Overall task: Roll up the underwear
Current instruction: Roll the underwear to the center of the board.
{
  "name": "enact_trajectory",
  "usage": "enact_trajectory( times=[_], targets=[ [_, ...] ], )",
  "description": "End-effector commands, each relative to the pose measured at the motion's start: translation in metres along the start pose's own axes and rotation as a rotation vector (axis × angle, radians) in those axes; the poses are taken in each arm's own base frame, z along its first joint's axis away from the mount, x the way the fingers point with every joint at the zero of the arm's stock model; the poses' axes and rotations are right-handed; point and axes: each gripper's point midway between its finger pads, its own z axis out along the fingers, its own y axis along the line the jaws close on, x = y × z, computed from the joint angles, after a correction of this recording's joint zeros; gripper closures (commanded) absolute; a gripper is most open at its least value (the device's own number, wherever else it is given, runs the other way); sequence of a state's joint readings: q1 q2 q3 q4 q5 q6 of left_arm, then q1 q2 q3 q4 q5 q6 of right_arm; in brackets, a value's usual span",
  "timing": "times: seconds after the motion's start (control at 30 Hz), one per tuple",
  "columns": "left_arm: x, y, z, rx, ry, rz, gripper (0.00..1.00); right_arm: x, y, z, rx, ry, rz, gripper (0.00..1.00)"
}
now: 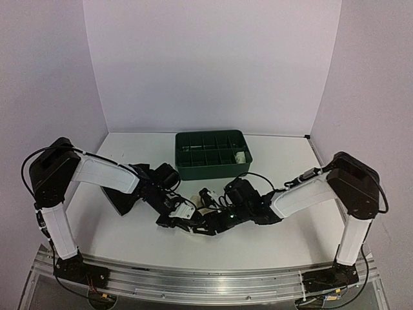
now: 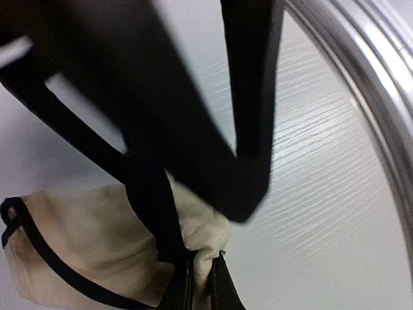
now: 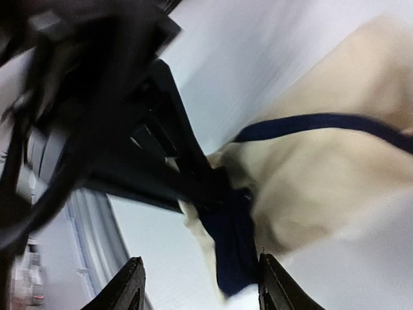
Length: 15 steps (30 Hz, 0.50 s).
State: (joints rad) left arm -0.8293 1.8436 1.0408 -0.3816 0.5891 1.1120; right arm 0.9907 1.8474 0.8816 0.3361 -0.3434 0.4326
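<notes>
At the near edge, the metal rail (image 1: 206, 281) carries both arm bases, and both arms reach inward to meet low over the white table (image 1: 284, 161), just in front of centre. The left gripper (image 2: 205, 290) is closed down tight: in its wrist view a fold of the cream underwear (image 2: 84, 252) is pinched between its two fingertips, with the rest of the garment spreading off to the left, its dark edging running along the border. The right gripper (image 3: 201, 290) stands with its jaws well apart and grips nothing; in its wrist view a dark-edged corner of the cream cloth hangs in the gap between the fingers, in contact with neither as far as the blur allows. In the overhead view the two grippers are nearly touching, with the cream underwear lying on the table between and partly beneath them, mostly covered by the black tooling. Further back and to the left, a dark garment (image 1: 121, 197) lies flat on the table, partly hidden under the left forearm. Beyond the grippers, toward the rear, sits the dark green compartmented tray (image 1: 184, 169), clear of both arms. A pale bundle (image 1: 240, 157) rests in a compartment at its right end; its detail is too small to judge.
</notes>
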Motion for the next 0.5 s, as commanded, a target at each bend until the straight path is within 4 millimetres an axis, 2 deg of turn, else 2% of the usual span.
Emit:
enact_trajectory(
  times=[0.0, 0.07, 0.23, 0.4, 0.47],
  targets=[
    [-0.004, -0.03, -0.011, 0.254, -0.081, -0.282, 1.0, -0.007, 0.026, -0.028, 0.163, -0.117, -0.499, 0.42],
    [-0.003, -0.026, -0.011, 0.275, -0.096, -0.345, 1.0, 0.0, 0.033, -0.029, 0.206, -0.12, -0.672, 0.41],
    [-0.005, -0.016, -0.011, 0.294, -0.123, -0.441, 1.0, 0.011, 0.038, -0.018, 0.273, -0.099, -0.901, 0.41],
    [-0.002, -0.014, -0.013, 0.335, -0.158, -0.508, 1.0, -0.008, 0.03, 0.006, 0.404, -0.087, -1.057, 0.4],
    [0.001, -0.014, -0.014, 0.327, -0.157, -0.503, 1.0, -0.009, 0.028, 0.018, 0.409, -0.069, -1.102, 0.4]
  ],
)
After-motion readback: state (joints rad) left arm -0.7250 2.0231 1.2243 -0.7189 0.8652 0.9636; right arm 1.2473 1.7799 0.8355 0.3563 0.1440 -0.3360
